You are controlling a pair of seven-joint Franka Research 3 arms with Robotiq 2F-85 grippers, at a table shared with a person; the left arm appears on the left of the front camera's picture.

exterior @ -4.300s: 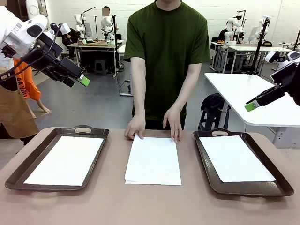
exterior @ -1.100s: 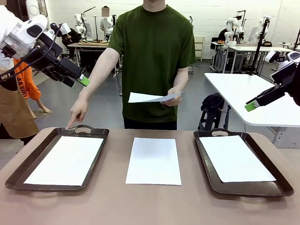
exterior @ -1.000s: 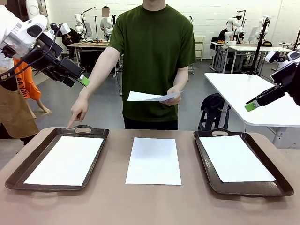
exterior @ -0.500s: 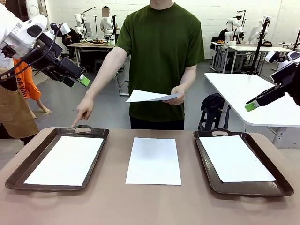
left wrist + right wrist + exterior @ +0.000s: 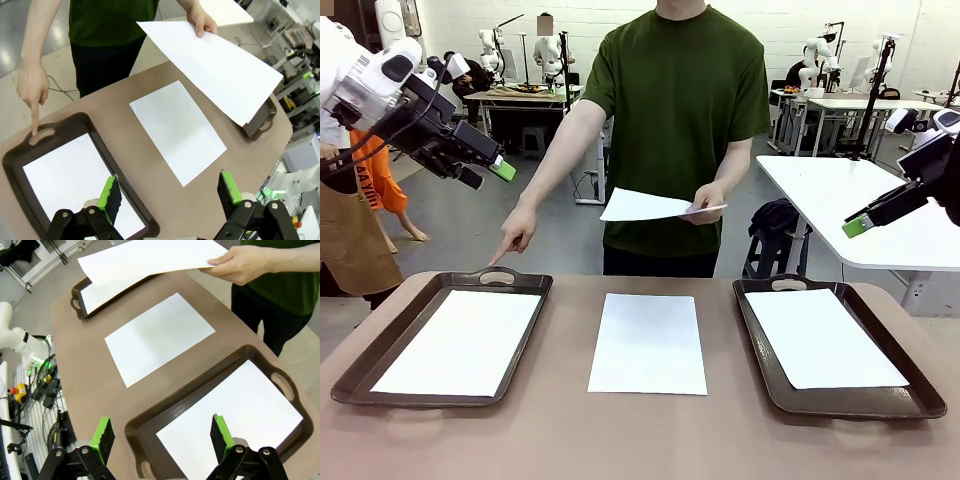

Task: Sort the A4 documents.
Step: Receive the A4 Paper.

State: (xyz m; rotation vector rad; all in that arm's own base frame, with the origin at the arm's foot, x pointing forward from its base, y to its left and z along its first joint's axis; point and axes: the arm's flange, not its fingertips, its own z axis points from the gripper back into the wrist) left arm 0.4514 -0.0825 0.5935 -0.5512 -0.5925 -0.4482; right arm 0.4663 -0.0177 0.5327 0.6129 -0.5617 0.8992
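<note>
fingers [image 5: 110,199] apart on left gripper [image 5: 170,194] and right gripper [image 5: 162,435], nothing between them

both grippers hang raised with jaws wide, one off to the left of the middle sheet [image 5: 647,343], one off to its right (well apart from every sheet). left of the middle sheet a left tray [image 5: 355,375] holds a second sheet [image 5: 460,341]; right of it a right tray [image 5: 755,340] holds a third sheet [image 5: 823,337]. above the middle sheet's far end a person's hand [image 5: 708,200] holds a fourth sheet [image 5: 645,206] in the air. the pointing hand [image 5: 515,235] aims down at the left tray's handle.
</note>
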